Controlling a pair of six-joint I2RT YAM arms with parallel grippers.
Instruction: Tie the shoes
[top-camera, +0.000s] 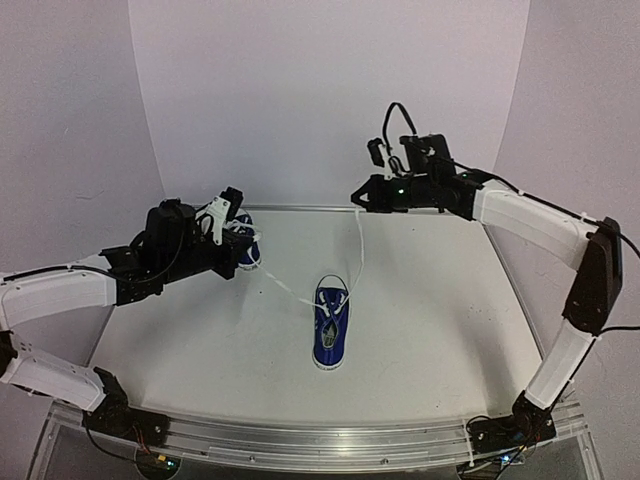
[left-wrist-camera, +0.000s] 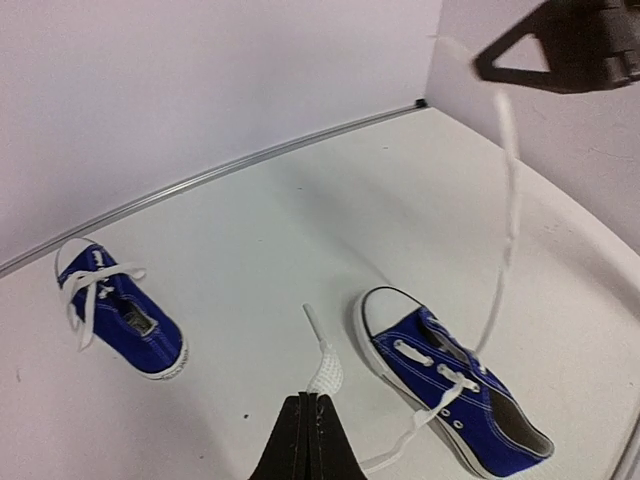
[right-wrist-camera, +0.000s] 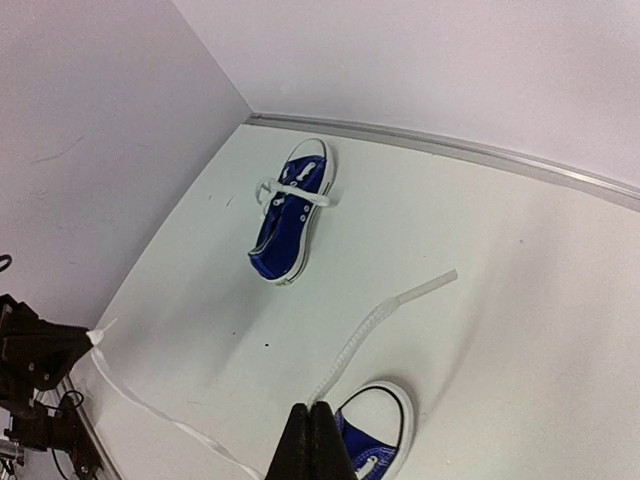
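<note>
white lace (left-wrist-camera: 325, 370) | left tool (left-wrist-camera: 308, 432) pinches 1 end | right tool (right-wrist-camera: 315, 436) pinches other end

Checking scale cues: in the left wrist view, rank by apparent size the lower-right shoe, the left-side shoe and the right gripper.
1. lower-right shoe, nearest the camera.
2-3. left-side shoe and right gripper look about alike; the gripper is cut by the frame, so unranked.

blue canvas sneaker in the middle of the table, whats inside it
Inside the blue canvas sneaker, only a dark insole shows, no object. The toe end is hidden under its canvas front and white laces, so it cannot be checked.
</note>
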